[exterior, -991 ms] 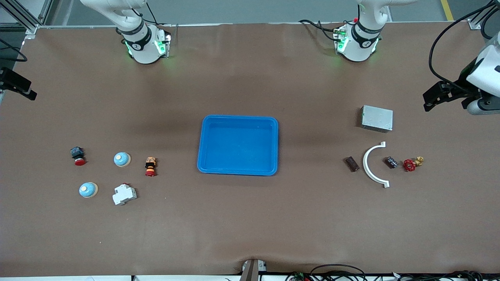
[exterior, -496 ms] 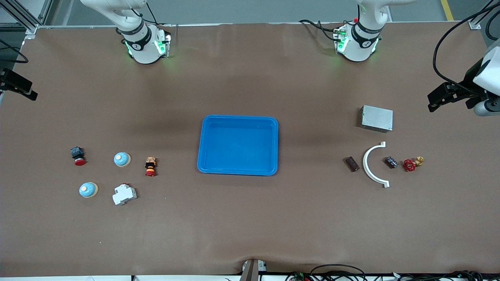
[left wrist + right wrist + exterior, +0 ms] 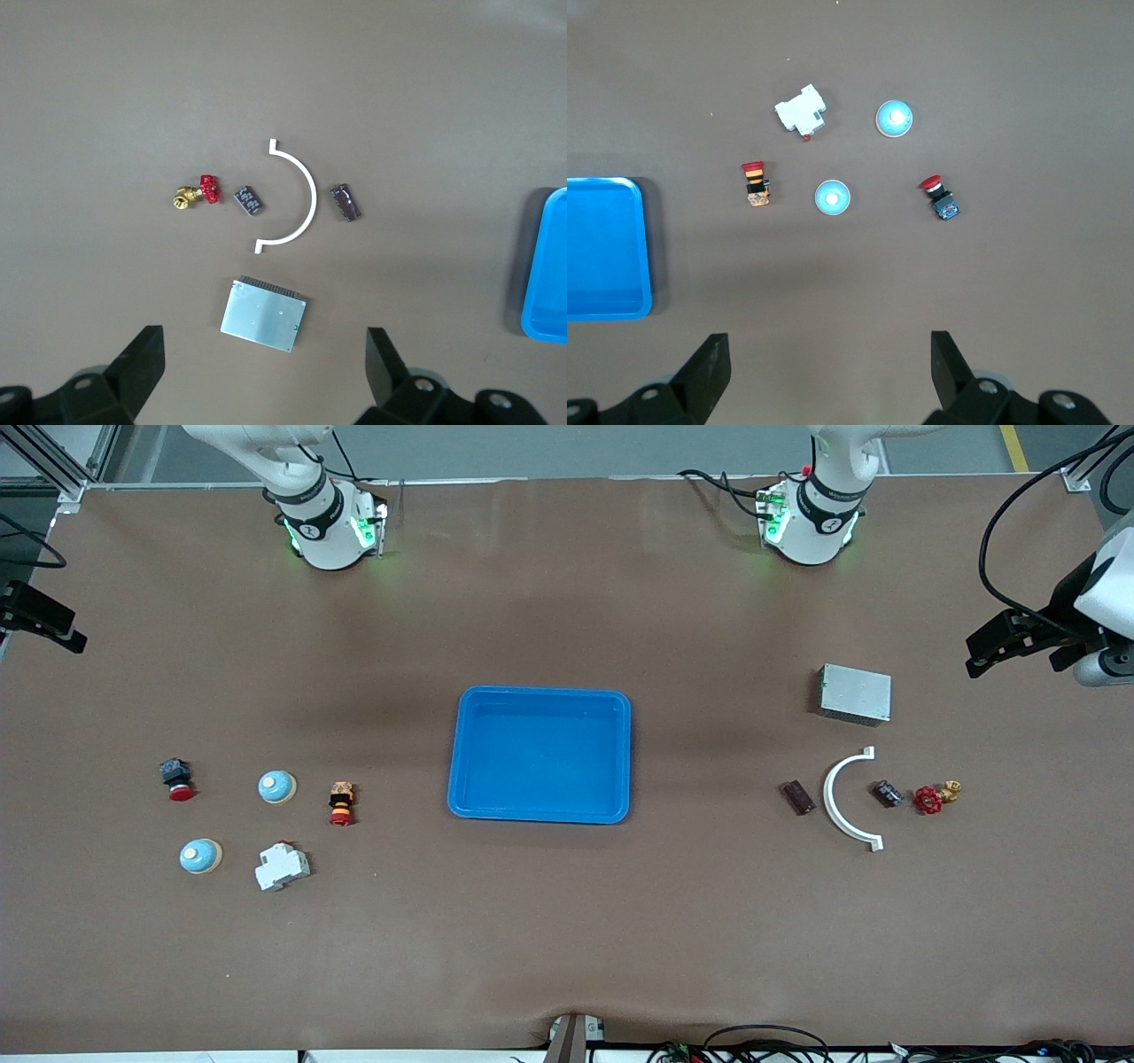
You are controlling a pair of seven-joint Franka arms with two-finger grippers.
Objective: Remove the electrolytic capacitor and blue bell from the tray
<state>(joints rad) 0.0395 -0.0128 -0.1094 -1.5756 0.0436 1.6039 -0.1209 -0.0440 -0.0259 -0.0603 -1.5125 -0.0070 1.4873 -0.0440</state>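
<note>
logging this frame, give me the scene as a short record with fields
tray: blue tray, nothing in it, mid table
bells: two bells, toward the right arm's end
capacitors: two capacitors, either side of the white arc, toward the left arm's end
left gripper: open, over the metal box
right gripper: open, over bare table by the bells
placed: nothing yet

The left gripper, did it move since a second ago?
Yes, a little. In the front view the left gripper has barely shifted, and the silver box stayed put.
</note>
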